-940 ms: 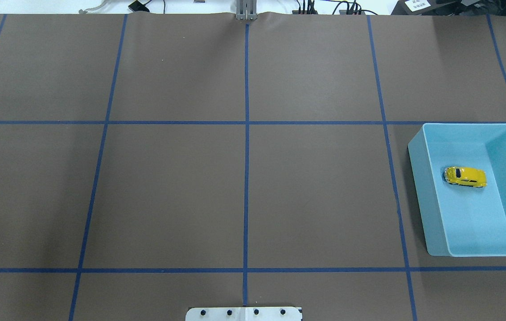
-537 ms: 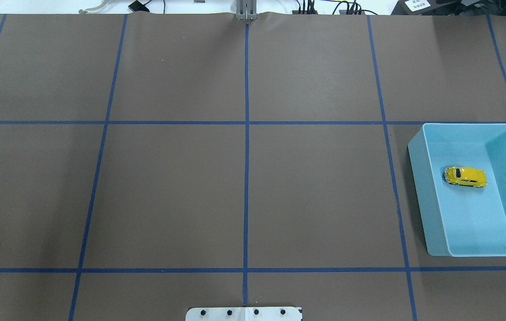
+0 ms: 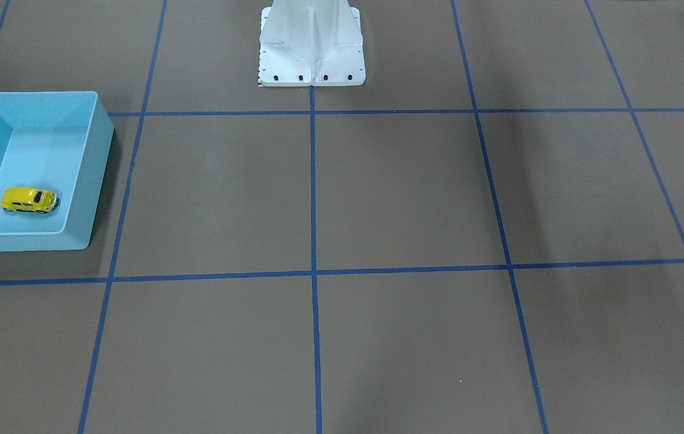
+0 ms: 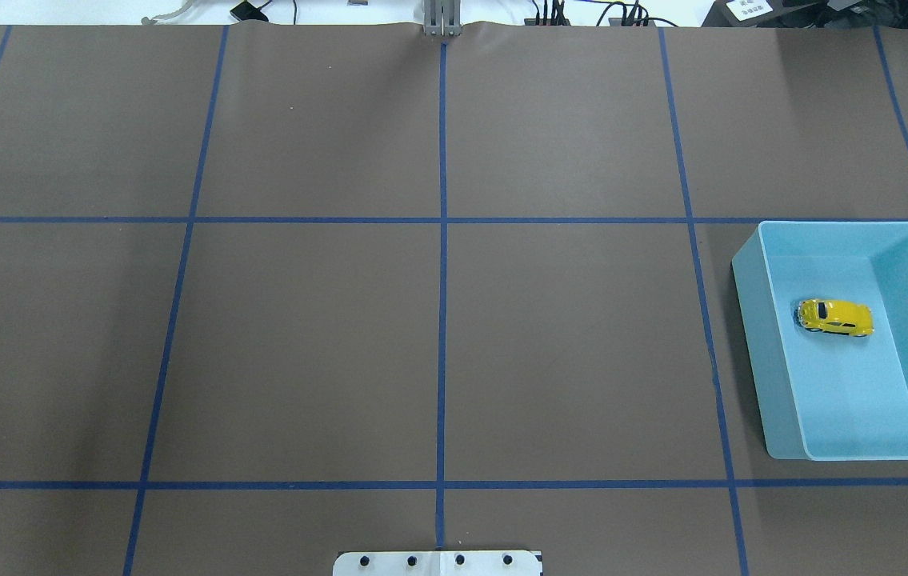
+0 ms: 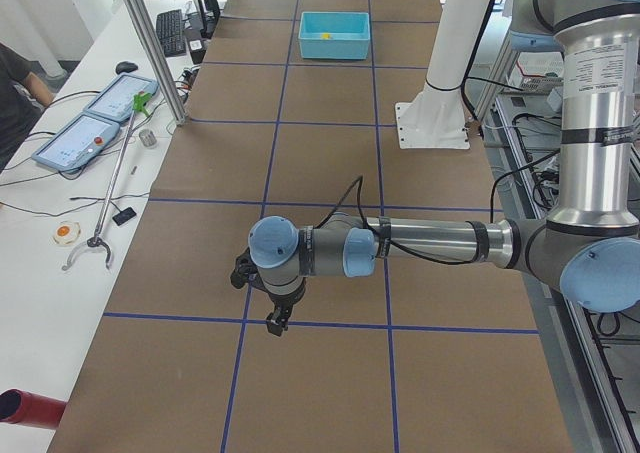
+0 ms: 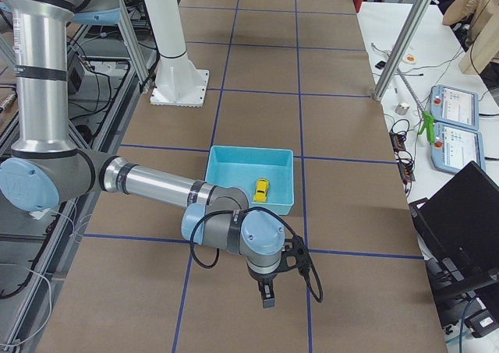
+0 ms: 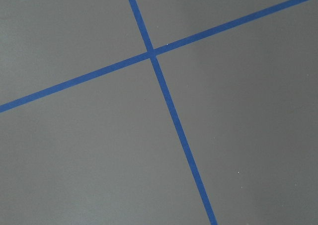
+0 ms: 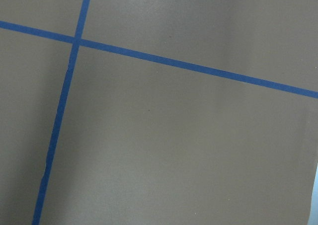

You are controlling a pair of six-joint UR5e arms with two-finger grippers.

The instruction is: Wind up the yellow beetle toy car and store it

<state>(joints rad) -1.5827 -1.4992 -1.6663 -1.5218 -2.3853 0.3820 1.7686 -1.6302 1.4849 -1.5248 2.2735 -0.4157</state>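
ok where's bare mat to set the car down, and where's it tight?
Every brown mat cell in the overhead view is bare except under the light-blue bin, on the robot's right. Tight only inside the bin: the yellow beetle toy car sits in its far half, bare floor on the robot's side.

The table [image 4: 566, 344] is just brown sheeting with a blue tape grid [image 4: 442, 320]. Sitting right on it are a light-blue bin [image 4: 758, 320] at the robot's right and a white pedestal base [image 3: 311, 63].
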